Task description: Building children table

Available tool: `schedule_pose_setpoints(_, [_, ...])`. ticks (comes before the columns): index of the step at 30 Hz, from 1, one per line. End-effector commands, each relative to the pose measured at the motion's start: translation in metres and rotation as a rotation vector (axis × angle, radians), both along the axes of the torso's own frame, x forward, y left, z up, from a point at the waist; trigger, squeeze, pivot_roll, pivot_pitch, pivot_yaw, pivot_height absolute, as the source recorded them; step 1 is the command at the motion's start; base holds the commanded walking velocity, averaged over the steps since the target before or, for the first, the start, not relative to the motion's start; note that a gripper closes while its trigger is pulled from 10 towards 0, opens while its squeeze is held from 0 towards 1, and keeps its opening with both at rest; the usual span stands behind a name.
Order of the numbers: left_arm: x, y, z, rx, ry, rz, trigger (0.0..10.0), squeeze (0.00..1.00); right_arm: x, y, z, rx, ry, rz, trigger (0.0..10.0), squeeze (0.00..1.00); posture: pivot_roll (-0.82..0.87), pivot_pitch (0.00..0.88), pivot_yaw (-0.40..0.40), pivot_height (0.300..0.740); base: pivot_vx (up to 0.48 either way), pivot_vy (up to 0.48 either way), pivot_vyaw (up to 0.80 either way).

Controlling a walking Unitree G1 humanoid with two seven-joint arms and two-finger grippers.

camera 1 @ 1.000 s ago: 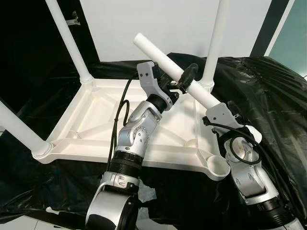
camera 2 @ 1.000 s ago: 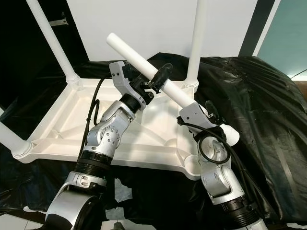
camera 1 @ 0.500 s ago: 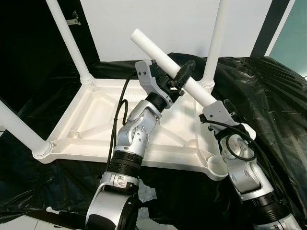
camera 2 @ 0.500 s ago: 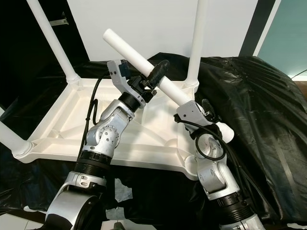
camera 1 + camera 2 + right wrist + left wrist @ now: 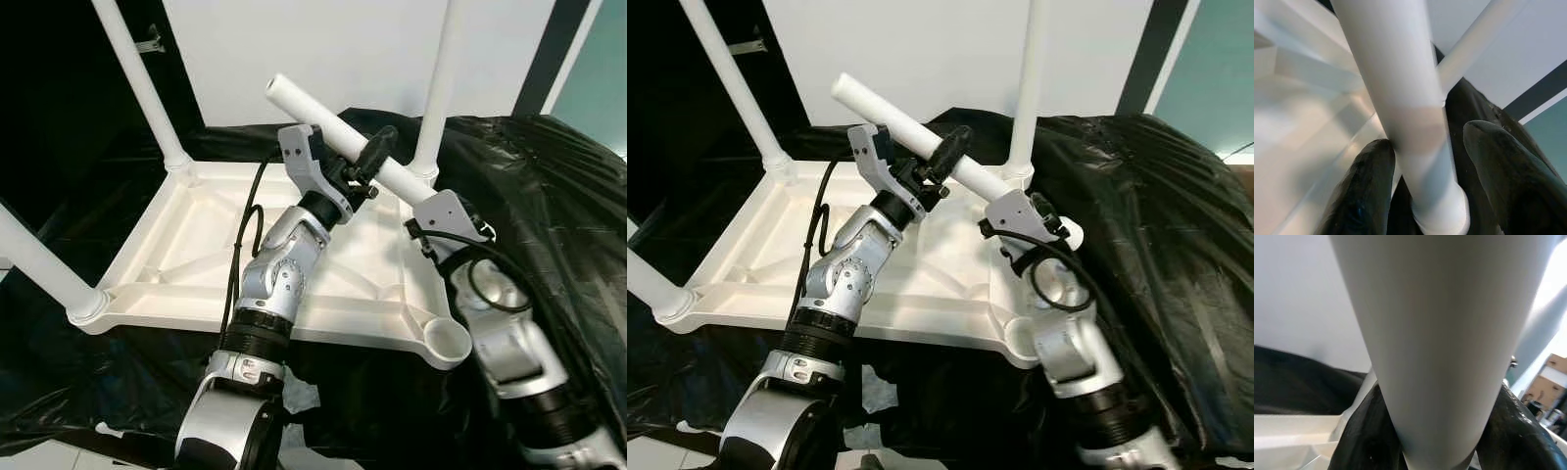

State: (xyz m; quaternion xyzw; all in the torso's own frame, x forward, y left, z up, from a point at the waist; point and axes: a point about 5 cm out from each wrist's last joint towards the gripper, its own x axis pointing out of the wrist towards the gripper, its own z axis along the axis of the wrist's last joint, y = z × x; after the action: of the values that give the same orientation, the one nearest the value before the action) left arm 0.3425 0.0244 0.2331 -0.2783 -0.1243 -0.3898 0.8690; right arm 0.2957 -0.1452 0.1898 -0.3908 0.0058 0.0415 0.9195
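A staged test or lab space rather than a lived-in home; crumpled black plastic sheeting (image 5: 549,186) drapes the surface; a plain white wall panel (image 5: 323,49) stands at the far side; a teal wall (image 5: 598,88) at far right.

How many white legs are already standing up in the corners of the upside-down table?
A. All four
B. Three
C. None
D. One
B: three legs stand in corner sockets of the table, the near right socket is open, and the fourth leg is held slanting above by the left pincer, with the right pincer open around it.
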Motion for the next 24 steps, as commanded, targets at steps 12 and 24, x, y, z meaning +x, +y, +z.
schedule_pose_setpoints(12, [0.001, -0.006, 0.004, -0.017, 0.001, 0.001, 0.0, 0.0, -0.009, -0.006, -0.016, 0.016, 0.148, 0.027, 0.0, 0.0, -0.14, 0.0, 0.064, 0.74, 0.0, 0.0, 0.0])
schedule_pose_setpoints(24, [0.0, -0.005, 0.003, -0.021, 0.004, 0.001, 0.0, 0.0, -0.007, -0.007, -0.013, 0.026, 0.147, 0.004, 0.0, 0.0, -0.13, 0.0, 0.066, 0.74, 0.0, 0.0, 0.0])
